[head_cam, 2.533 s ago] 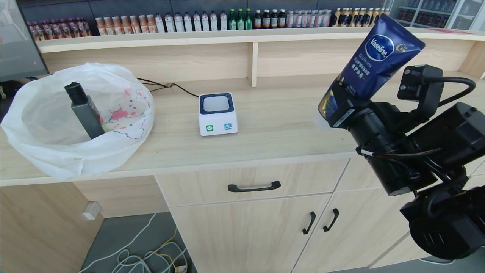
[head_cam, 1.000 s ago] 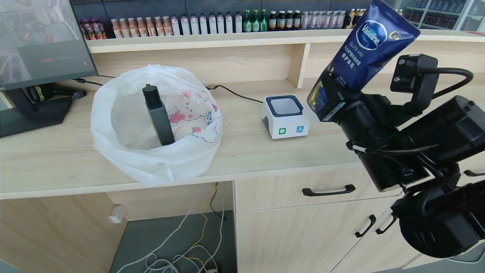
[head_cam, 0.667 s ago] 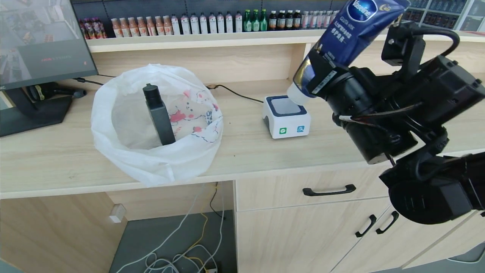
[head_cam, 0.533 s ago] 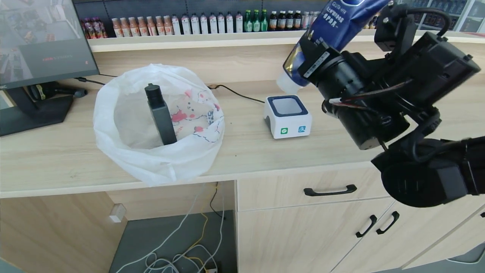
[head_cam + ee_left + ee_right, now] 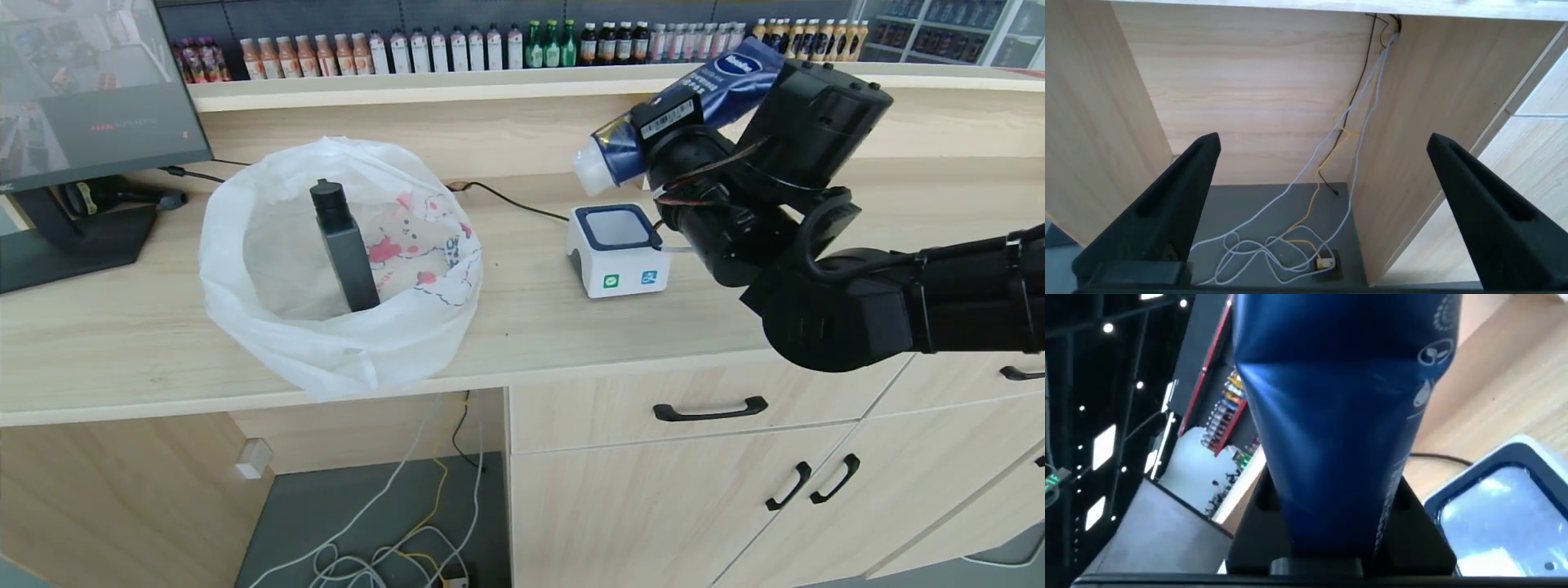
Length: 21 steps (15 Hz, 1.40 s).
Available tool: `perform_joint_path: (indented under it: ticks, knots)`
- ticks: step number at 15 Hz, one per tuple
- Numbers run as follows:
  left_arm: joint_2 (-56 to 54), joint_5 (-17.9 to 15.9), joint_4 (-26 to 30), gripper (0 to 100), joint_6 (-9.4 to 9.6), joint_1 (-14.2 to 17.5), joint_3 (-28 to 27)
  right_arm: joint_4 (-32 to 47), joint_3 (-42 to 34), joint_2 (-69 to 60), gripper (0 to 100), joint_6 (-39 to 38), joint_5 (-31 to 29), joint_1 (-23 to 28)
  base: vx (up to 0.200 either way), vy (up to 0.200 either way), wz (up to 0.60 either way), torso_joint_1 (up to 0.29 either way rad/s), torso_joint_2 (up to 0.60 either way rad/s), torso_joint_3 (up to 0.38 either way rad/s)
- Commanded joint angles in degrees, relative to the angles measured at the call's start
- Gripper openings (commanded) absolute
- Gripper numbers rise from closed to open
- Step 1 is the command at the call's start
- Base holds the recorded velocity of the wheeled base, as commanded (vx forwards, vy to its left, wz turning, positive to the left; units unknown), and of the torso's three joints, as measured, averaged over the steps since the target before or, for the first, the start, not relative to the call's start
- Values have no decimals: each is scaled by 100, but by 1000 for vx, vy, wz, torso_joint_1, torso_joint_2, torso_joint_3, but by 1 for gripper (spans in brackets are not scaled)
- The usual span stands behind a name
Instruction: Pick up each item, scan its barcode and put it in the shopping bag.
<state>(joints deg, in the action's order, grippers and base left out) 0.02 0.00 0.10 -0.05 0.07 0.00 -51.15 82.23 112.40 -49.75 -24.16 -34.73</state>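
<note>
The right gripper (image 5: pixel 657 140) is clamped on a blue tube (image 5: pixel 722 75), gripping it near the cap end. The tube is tilted: its white cap is lowest and points to the robot's left, and its crimped end slants up and away. Just below the cap, not touching it, sits the scanner (image 5: pixel 616 260) — a white cube with a blue-rimmed window facing up. It stands on the wooden counter (image 5: pixel 555 327).

Well left of this gripper, the white shopping bag (image 5: pixel 269 335) stands open on the same counter. A dark bottle (image 5: pixel 344 249) stands upright inside it, leaning slightly. Beyond the bag a monitor (image 5: pixel 90 82) stands at the counter's far left. Behind the gripper a shelf carries a row of drinks (image 5: pixel 457 47).

The left gripper (image 5: pixel 1323 214) hangs below counter level with its fingers spread wide. Cables (image 5: pixel 1282 249) lie on the floor beyond it.
</note>
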Motion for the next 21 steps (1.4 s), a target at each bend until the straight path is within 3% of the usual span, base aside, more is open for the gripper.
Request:
perform_joint_path:
  ticks: [1, 21]
  knots:
    - [-2, 0, -1, 100, -4, 1, 0, 220, 74, 54, 0, -430, -10, 98, 0, 0, 0, 0, 0, 0]
    - [-2, 0, -1, 100, 5, 1, 0, 642, 109, 502, 0, -905, -18, 379, 0, 0, 0, 0, 0, 0]
